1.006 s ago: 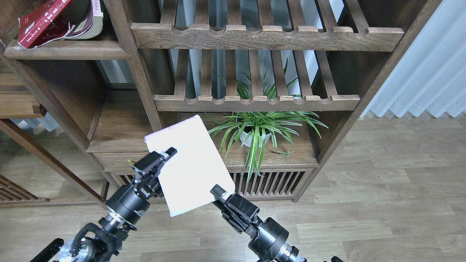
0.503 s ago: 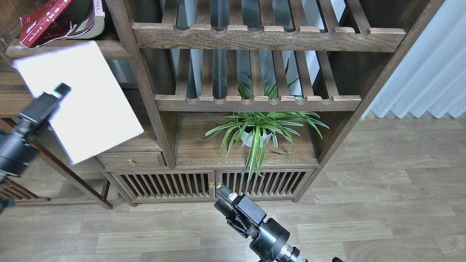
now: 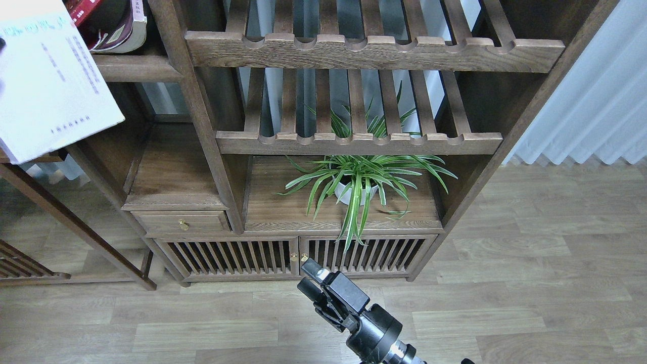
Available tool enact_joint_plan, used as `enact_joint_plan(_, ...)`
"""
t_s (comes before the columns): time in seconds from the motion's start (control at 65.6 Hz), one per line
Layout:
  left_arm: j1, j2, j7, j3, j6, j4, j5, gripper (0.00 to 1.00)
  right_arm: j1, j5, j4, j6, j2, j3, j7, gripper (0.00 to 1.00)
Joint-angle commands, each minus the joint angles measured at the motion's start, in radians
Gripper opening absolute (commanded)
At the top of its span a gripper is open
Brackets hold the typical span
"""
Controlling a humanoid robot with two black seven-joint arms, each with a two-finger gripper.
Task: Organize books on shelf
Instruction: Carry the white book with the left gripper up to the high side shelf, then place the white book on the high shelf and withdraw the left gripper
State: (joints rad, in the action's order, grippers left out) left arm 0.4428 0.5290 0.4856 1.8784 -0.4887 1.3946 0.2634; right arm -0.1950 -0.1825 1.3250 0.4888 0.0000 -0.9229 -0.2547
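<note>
The white book [image 3: 50, 81], with grey Chinese print on its cover, hangs tilted in the air at the top left, in front of the dark-brown plank shelf [image 3: 136, 68]. My left gripper [image 3: 1, 45] shows only as a dark sliver at the left edge, against the book it holds up. On the shelf behind, a corner of the red book [image 3: 81, 6] and the dark maroon book [image 3: 124, 30], with its cream page edges, lean together. My right gripper [image 3: 309, 275] is low in the middle, open and empty, far from the books.
Slatted racks with notched front rails [image 3: 374, 50] fill the middle of the cabinet. A potted spider plant [image 3: 356, 182] stands on the lower board. A small drawer [image 3: 182, 222] and slatted doors [image 3: 293, 255] are below. White curtain [image 3: 596, 91] at right.
The right gripper has let go of the white book and stayed low. The left arm has carried the book up and left, from the centre to the shelf's level, mostly out of frame.
</note>
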Motion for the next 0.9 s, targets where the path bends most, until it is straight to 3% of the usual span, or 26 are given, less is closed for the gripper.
enact_joint_plan(0.0,0.134,0.019,0.003,-0.022,0.0,-0.087,0.066,0.02,-0.004,0.0,0.0,0.0,0.0,-0.001,0.0,1.0)
enact_joint_plan(0.183,0.313,0.055,0.003,-0.14,0.0,-0.252,0.103,0.02,-0.004,0.003,0.0,0.0,0.0,-0.001,0.0,1.0)
enact_joint_plan(0.244,0.454,0.092,0.003,-0.238,0.0,-0.379,0.111,0.02,-0.004,0.003,0.0,0.0,0.0,-0.002,0.0,1.0)
enact_joint_plan(0.503,0.741,0.106,0.003,-0.441,0.0,-0.62,0.112,0.02,-0.004,0.002,0.002,0.0,0.0,-0.004,0.0,1.0)
enact_joint_plan(0.884,1.007,0.075,0.003,-0.666,0.0,-0.922,0.112,0.03,-0.011,0.003,0.005,0.0,0.0,-0.004,0.0,0.99)
